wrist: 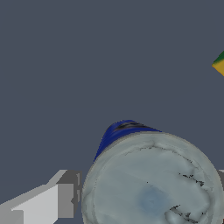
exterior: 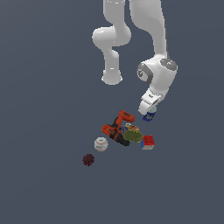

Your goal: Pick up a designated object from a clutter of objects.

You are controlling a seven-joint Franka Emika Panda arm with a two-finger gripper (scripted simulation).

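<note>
The designated object, a small blue can with a pale grey-silver top, hangs above the floor with my gripper shut on it. In the wrist view the can's top fills the lower right of the frame, its blue side showing beyond, and one grey finger presses against its side. The clutter of objects lies below and toward the exterior view's left: an orange-red and black power drill, a yellow-green lumpy item, a colour cube, a white baseball and a dark red ball.
The arm's white base stands behind the clutter. A yellow-green corner of one item shows at the edge of the wrist view. The dark grey floor stretches all around.
</note>
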